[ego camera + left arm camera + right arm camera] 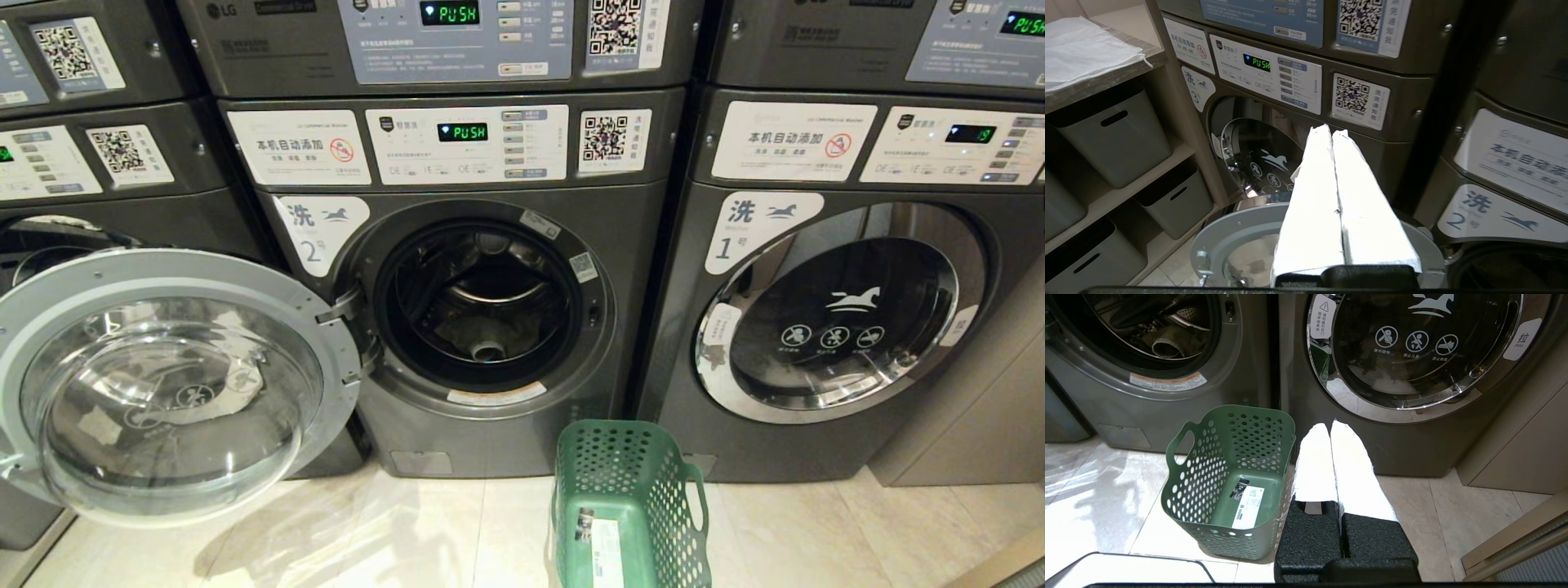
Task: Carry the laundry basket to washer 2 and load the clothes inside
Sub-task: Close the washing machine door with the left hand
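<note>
Nearest, on the floor tiles (816,531): laundry basket (629,506), upright, holding only a paper label on its bottom (no fabric inside). Just beside it, right gripper (1331,426), pressed shut on nothing. Behind, washer 2 (490,310), door (163,384) swung wide, with the clothes (473,331) as a grey-beige bundle low in the drum. Left gripper (1331,130) likewise closed and empty, above that open door, facing washer 3 (1257,151). Grey storage bins (1114,134) on shelves farther off.

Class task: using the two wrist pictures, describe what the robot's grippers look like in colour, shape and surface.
Both match. The left gripper has two long flat fingers wrapped in white, tapering toward the tips, on a black base. The right gripper has the same white-wrapped tapered fingers, mounted on black blocks with a rough, grainy surface. No cables or markings show.
</note>
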### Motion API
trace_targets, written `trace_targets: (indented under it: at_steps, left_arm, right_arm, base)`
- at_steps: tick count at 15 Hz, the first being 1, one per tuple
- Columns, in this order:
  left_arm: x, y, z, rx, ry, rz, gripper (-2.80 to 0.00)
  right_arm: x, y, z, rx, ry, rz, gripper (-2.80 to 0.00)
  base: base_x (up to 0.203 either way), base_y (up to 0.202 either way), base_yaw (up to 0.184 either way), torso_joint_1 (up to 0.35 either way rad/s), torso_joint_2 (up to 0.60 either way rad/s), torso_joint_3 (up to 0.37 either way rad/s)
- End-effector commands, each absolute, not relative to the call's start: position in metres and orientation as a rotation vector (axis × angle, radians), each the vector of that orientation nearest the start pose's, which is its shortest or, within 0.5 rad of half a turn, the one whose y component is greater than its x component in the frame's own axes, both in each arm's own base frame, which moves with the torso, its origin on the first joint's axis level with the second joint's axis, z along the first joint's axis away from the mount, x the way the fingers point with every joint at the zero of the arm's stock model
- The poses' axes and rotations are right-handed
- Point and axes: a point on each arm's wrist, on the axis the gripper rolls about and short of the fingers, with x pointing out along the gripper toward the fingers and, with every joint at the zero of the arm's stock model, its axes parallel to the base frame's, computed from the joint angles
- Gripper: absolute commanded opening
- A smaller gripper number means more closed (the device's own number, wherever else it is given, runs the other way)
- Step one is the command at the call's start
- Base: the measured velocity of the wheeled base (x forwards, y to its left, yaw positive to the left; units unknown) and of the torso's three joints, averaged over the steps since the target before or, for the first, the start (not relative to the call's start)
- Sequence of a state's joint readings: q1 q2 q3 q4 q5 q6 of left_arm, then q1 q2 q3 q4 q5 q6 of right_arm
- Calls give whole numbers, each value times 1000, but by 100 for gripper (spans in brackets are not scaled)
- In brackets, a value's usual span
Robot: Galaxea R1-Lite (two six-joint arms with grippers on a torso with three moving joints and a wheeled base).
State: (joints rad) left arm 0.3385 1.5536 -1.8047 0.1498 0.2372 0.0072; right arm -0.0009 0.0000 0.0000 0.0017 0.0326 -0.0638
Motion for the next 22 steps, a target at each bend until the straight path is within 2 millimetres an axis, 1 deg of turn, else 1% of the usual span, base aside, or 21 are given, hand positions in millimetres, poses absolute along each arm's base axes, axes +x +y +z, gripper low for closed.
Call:
trace_targets:
  at_steps: [1,3,5,7,8,9,10,13,15,17,19,22]
  left_arm:
    - [271,124,410,11,-38,606,-280]
    - [282,137,400,6,4,554,-280]
    - [295,144,386,-5,63,542,-280]
    - [304,157,374,-20,95,553,-280]
    - [308,159,372,-63,85,511,-280]
    - [309,159,371,-117,70,430,-280]
    - [309,167,370,-143,59,383,-280]
    - [306,210,362,-152,0,286,-280]
    - [305,246,345,-154,-3,239,-280]
    - [306,276,328,-145,-18,252,-280]
    - [309,296,311,-151,-10,215,-280]
    - [317,317,286,-152,-4,126,-280]
  right_arm:
    - [-23,1,75,-64,2,31,-280]
    - [-23,1,75,-64,2,33,-280]
    - [-23,1,75,-64,2,32,-280]
    - [-23,1,75,-64,2,34,-280]
    - [-23,1,75,-64,2,33,-280]
    - [-23,1,75,-64,2,34,-280]
    - [-23,1,75,-64,2,33,-280]
    - [-23,1,75,-64,2,34,-280]
    - [-23,1,75,-64,2,33,-280]
    - [-23,1,75,-64,2,32,-280]
    - [-23,1,75,-64,2,34,-280]
    - [-23,1,75,-64,2,34,-280]
  base:
    - [0,0,0,0,0,0]
    - [0,0,0,0,0,0]
    - [0,0,0,0,0,0]
    - [0,0,0,0,0,0]
    - [0,0,0,0,0,0]
    - [0,0,0,0,0,0]
    - [0,0,0,0,0,0]
    - [0,0,0,0,0,0]
    - [0,0,0,0,0,0]
    - [0,0,0,0,0,0]
    - [0,0,0,0,0,0]
    - [0,0,0,0,0,0]
